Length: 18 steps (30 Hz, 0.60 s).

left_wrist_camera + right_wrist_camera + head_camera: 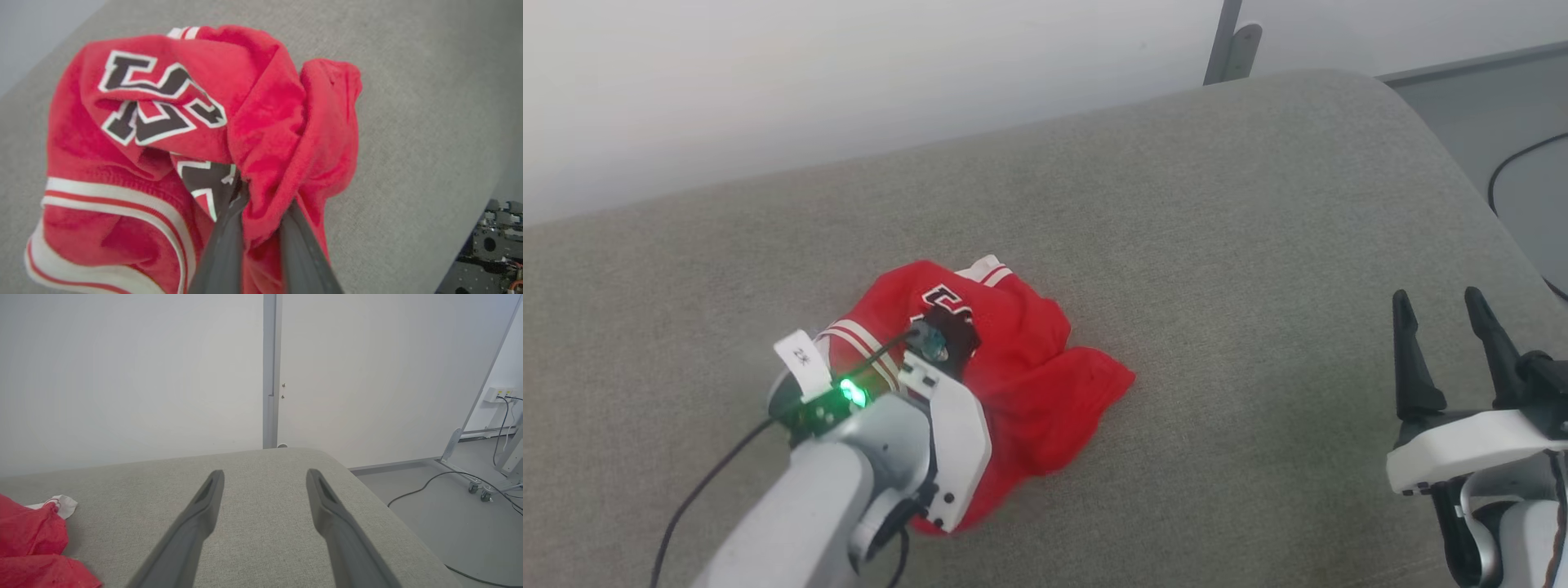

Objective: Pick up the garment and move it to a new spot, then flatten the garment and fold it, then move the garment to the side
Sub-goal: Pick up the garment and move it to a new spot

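Shows the left gripper (265, 204) pinched nearly shut on a fold of the garment (196, 122), with the crumpled heap bunched just ahead of and around its fingertips on the grey cushion (1217, 204); right gripper (1437, 298) spread wide, empty, well apart from the cloth, the farther arm.

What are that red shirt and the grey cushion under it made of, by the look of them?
The red shirt: soft matte cloth, probably a knit jersey; it bunches in limp folds and looks faintly fuzzy, with striped trim sewn on. The grey cushion: woven upholstery fabric, matte, with a fine speckled weave and a rounded, padded-looking edge.
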Available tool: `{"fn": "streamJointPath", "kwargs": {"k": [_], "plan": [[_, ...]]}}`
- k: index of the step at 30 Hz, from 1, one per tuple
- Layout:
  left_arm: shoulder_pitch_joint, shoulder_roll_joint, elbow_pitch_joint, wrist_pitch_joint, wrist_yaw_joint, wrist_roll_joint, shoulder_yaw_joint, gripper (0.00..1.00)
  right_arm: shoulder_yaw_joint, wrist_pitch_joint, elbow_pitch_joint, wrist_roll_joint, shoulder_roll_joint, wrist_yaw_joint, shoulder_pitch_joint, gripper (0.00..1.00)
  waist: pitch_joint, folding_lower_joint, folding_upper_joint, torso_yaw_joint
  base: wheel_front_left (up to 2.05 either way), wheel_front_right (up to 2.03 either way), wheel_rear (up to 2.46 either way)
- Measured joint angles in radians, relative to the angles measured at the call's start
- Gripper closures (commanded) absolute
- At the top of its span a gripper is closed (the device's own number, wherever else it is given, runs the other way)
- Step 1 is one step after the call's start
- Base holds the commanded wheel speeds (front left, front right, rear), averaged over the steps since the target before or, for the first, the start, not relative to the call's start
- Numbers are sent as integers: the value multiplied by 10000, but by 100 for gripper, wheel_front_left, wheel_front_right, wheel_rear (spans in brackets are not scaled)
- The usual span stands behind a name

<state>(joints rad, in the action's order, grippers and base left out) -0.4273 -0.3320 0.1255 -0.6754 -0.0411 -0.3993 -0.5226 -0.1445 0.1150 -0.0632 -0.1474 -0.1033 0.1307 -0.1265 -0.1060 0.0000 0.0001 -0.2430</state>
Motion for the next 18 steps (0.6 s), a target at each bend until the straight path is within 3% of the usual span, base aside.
{"fn": "streamJointPath", "kwargs": {"k": [3, 5, 8, 9, 10, 18], "plan": [[83, 205, 775, 178, -84, -46, -155, 98, 71, 77, -111, -8, 0, 0, -32, 0, -62, 0, 0, -6, 0, 0, 0], [86, 274, 1313, 360, -88, -35, -203, 76, 104, 84, -182, -17, -2, 0, -128, 0, -103, 0, 0, 2, 0, 0, 0], [12, 384, 2069, 644, -205, -13, -332, 59, 165, 94, -297, -19, -15, 0, -240, 0, -115, 0, 0, 53, 0, 0, 0], [-38, 466, 2278, 742, -230, -15, -362, 22, 176, 94, -330, -19, -17, 0, -244, 0, -112, 0, 0, 76, 0, 0, 0], [-101, 525, 2451, 865, -265, -2, -405, 0, 196, 94, -355, -21, -25, 0, -262, 0, -108, 0, 0, 101, 0, 0, 0], [-555, 767, 3009, 1494, -516, -123, -529, 0, 198, 88, -395, -8, -178, 0, -322, 0, 144, 0, 0, 445, 0, 0, 0]]}}
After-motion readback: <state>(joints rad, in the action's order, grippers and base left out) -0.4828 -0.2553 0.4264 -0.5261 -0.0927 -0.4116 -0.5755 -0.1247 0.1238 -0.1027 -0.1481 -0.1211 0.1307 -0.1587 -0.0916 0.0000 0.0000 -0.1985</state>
